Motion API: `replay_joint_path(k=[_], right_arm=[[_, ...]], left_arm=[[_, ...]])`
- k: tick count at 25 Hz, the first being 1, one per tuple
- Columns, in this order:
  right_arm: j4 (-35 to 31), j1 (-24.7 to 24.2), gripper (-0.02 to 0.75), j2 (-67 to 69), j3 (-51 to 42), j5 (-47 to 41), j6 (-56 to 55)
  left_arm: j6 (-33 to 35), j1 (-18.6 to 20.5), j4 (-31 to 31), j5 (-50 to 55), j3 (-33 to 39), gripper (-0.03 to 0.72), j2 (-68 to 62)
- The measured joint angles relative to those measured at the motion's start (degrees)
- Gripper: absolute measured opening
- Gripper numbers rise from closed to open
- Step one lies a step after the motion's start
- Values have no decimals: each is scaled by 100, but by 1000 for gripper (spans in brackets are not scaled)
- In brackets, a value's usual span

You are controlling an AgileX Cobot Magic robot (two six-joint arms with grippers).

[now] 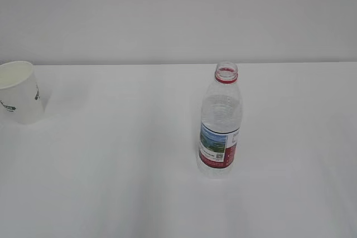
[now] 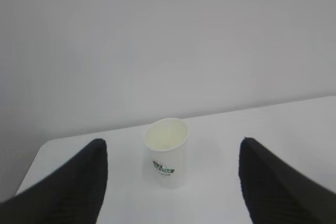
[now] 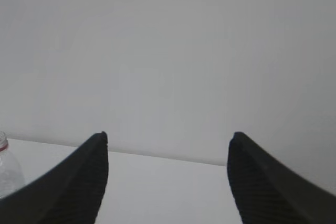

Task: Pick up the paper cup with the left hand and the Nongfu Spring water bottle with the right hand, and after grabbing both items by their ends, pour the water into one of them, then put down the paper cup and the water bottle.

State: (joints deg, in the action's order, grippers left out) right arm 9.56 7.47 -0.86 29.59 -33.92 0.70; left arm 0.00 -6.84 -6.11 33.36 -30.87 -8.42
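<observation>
The white paper cup [image 1: 20, 92] stands upright at the far left of the table, its green logo facing the left wrist camera. In the left wrist view the paper cup [image 2: 166, 152] sits ahead of my left gripper [image 2: 171, 145], whose black jaws stand wide open on either side, apart from it. The Nongfu Spring water bottle [image 1: 220, 121] stands upright and uncapped right of centre, with clear water inside. In the right wrist view only the bottle's neck and upper body show at the left edge. My right gripper [image 3: 168, 139] is open and holds nothing. Neither arm shows in the exterior view.
The white table [image 1: 122, 182] runs back to a plain pale wall. Its far left corner [image 2: 50, 145] shows in the left wrist view, just behind and left of the cup.
</observation>
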Motion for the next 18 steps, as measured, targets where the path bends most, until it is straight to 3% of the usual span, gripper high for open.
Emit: replay_joint_path(k=[8,18], right_arm=[[156,0,535,614,-56,273,0],[182,0,535,2160,-56,2057,0]], left_arm=[[0,0,-61,-727,0,570,-591],[0,0,-86,-2083,0,570,-1747]])
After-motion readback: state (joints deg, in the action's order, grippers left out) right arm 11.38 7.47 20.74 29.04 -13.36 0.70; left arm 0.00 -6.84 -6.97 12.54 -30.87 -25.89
